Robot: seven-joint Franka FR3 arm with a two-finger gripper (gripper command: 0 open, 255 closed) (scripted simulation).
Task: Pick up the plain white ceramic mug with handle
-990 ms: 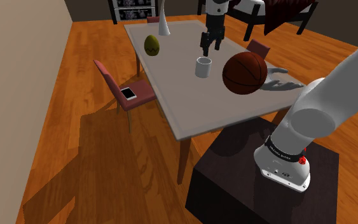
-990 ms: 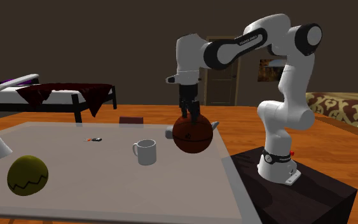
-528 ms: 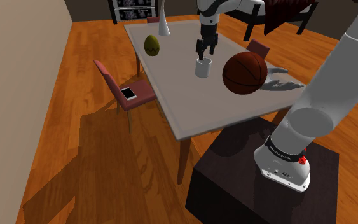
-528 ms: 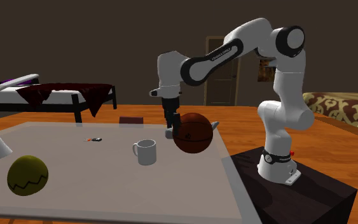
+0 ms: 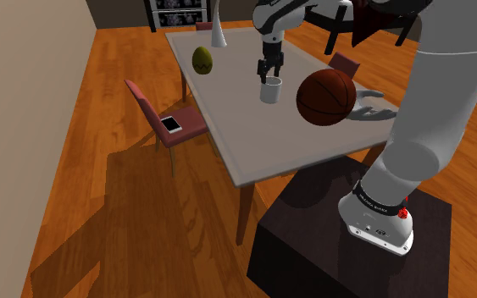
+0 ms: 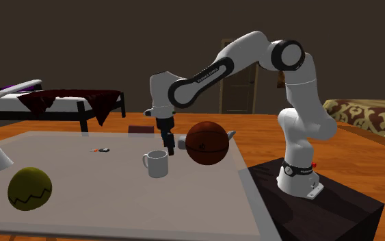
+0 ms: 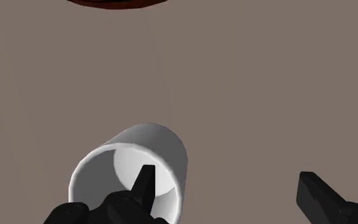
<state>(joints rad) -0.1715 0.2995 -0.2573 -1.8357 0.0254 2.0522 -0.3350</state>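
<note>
Now gripper [image 7: 228, 178] hangs wide open, empty, just above the white mug [image 7: 133, 172]. One finger is over its mouth, the other outside, probably to pinch the wall. Mug stands upright on table [image 5: 228, 118] beside basketball [image 5: 326, 96].

The all-black two-finger claw [image 7: 227, 181] had blocky, square-tipped fingers [image 7: 147, 181] and hung from a rounded white wrist housing [image 6: 159, 92]. Behind the claw ran the white, glossy, tube-shaped Franka arm [image 6: 300, 89] with dark rings at its joints, and the link nearest the claw bore a dark band with small pale lettering [image 6: 208, 70] along its side. Farthest from the claw, a black collar with tiny white lettering [image 5: 372, 206] circled the base, with small red marks [image 5: 404, 212] beside it, above the dark brown box-shaped stand [image 5: 313, 245].
</note>
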